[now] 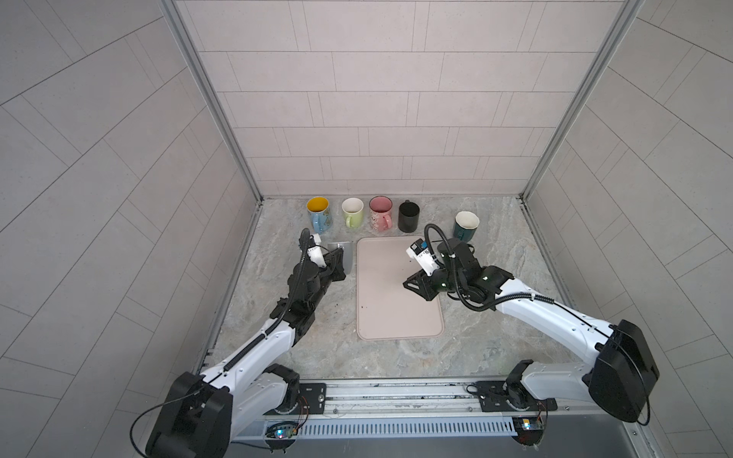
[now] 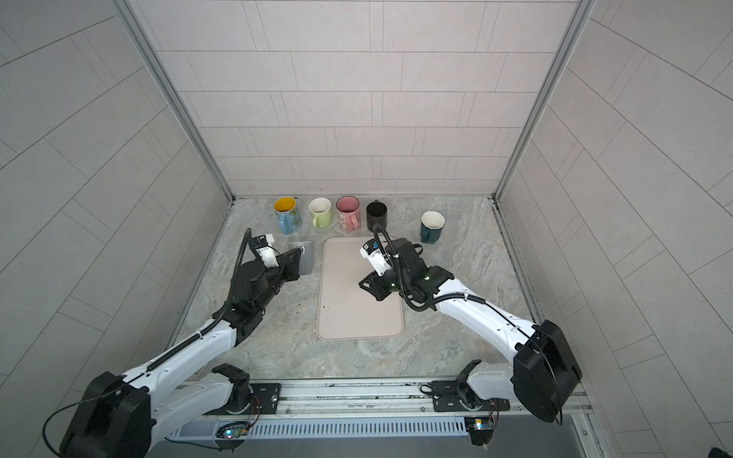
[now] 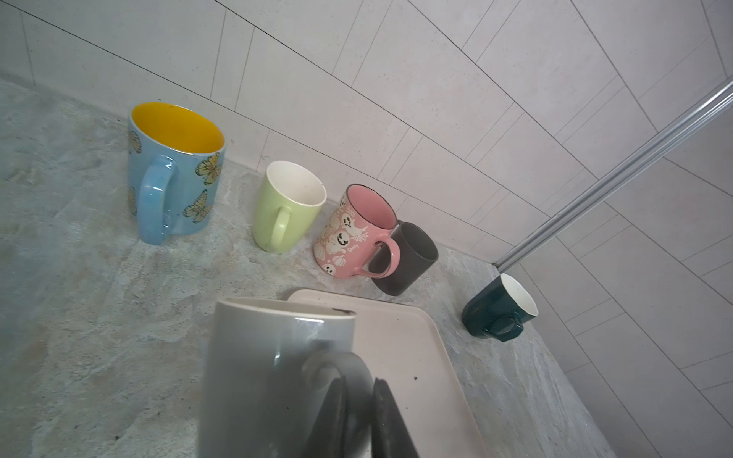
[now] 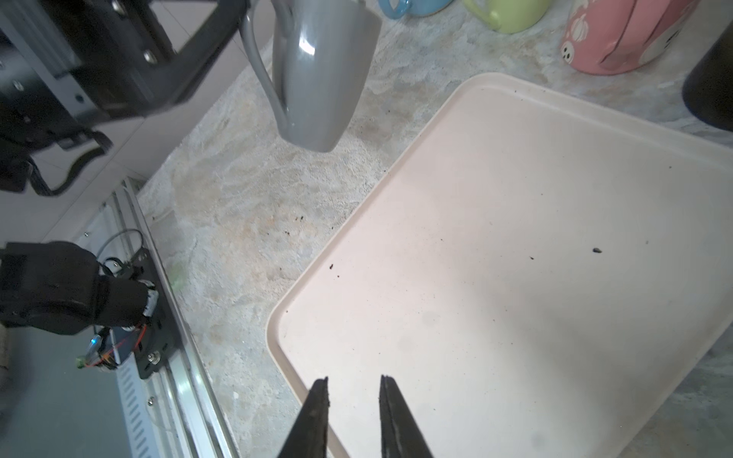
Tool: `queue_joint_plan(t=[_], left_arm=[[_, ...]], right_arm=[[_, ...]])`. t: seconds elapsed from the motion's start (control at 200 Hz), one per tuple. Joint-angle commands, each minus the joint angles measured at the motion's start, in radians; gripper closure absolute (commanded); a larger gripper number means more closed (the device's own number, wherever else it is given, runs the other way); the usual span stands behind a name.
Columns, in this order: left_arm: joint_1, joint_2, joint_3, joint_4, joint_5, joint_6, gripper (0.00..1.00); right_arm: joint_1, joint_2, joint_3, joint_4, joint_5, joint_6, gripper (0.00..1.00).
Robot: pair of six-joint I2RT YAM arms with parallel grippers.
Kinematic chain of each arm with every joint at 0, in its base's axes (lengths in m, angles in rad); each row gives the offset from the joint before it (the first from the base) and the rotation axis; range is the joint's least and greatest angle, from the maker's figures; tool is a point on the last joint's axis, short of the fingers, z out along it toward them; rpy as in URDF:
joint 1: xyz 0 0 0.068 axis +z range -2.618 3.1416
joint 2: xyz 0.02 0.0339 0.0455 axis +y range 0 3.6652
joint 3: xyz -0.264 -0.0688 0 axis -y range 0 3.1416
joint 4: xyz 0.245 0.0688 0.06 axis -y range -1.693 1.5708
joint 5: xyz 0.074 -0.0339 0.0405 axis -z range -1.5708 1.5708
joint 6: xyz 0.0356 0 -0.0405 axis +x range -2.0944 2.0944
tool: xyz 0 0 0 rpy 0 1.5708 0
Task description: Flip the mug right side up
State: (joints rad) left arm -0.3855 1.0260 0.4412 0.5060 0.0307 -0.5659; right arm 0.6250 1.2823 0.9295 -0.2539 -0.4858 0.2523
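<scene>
Grey mug (image 1: 346, 259): centre-left in both top views, just left of the tray's far left corner. Tipped well over.
Grey mug, hidden parts: near side covered by the gripper in the top views. Base cut off by the frame edge in the left wrist view (image 3: 273, 376), and rim cut off in the right wrist view (image 4: 321, 75). The base is clear of the table (image 1: 277, 349).
Left gripper (image 3: 357, 382): clamped on the grey mug's handle. Only the finger ends show, dark and blurred.
Right gripper (image 4: 354, 380): jaws apart, nothing between them, over the tray. Finger bases run out of frame.
Tray (image 1: 396, 317): pink, centre of the top views, bare but for dark specks.
Back row, upper centre, all upright: blue mug (image 1: 318, 216), green mug (image 1: 352, 214), pink mug (image 1: 380, 214), black mug (image 1: 408, 216).
Black mug: partly behind the pink mug's handle in the left wrist view.
Teal mug (image 1: 465, 227): set apart, right of the row.
</scene>
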Motion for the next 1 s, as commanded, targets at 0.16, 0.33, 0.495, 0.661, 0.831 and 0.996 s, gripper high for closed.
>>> queue_joint_plan(t=[0.16, 0.33, 0.495, 0.661, 0.831, 0.996], left_arm=[[-0.034, -0.019, 0.088, 0.088, 0.059, -0.092, 1.00], [-0.044, -0.016, 0.090, 0.050, 0.041, -0.100, 1.00], [-0.044, -0.014, 0.088, 0.026, 0.040, -0.097, 1.00], [-0.044, -0.054, 0.096, -0.053, 0.012, -0.064, 1.00], [-0.033, -0.099, 0.157, -0.276, -0.022, -0.058, 1.00], [0.001, -0.124, 0.234, -0.518, -0.013, -0.079, 0.79]], right_arm=[[-0.003, 0.000, -0.021, 0.201, -0.057, 0.103, 0.68], [-0.003, -0.005, -0.044, 0.238, -0.060, 0.140, 0.68], [-0.005, 0.008, -0.071, 0.256, -0.083, 0.173, 0.67], [-0.005, 0.055, -0.053, 0.272, -0.124, 0.180, 0.56], [-0.004, 0.217, 0.069, 0.240, -0.232, 0.178, 0.46], [-0.020, 0.400, 0.235, 0.234, -0.327, 0.201, 0.42]])
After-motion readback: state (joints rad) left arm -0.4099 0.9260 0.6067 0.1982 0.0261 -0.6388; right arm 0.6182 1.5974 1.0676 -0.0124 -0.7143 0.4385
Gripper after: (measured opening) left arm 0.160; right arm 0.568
